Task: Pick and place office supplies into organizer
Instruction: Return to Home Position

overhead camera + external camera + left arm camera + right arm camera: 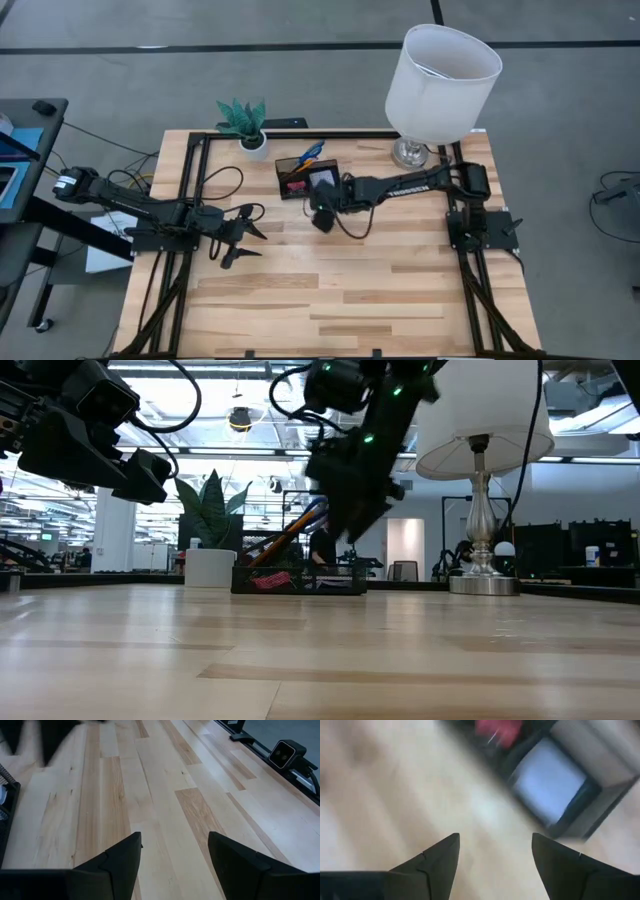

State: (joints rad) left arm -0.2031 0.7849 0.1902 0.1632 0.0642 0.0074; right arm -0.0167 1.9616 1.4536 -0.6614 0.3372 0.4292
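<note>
The black organizer [300, 178] stands on the table toward the far edge. Orange pencils and a blue-handled thing [310, 153] stick up slanting out of its cup section. A pale blue note pad [547, 782] lies flat in its tray section, and something pink [499, 730] sits in it beside the pad. My right gripper [322, 217] hangs open just near of the organizer, slanting down, with nothing between its fingers [440, 857]. My left gripper [243, 238] waits open above the table's left part, over bare wood [165, 795].
A white-shaded lamp [440, 80] stands at the far right corner. A small plant in a white pot [250, 135] stands left of the organizer. Black frame rails [190, 190] run along the left, right and far sides. Bare wood [340, 300] fills the near half.
</note>
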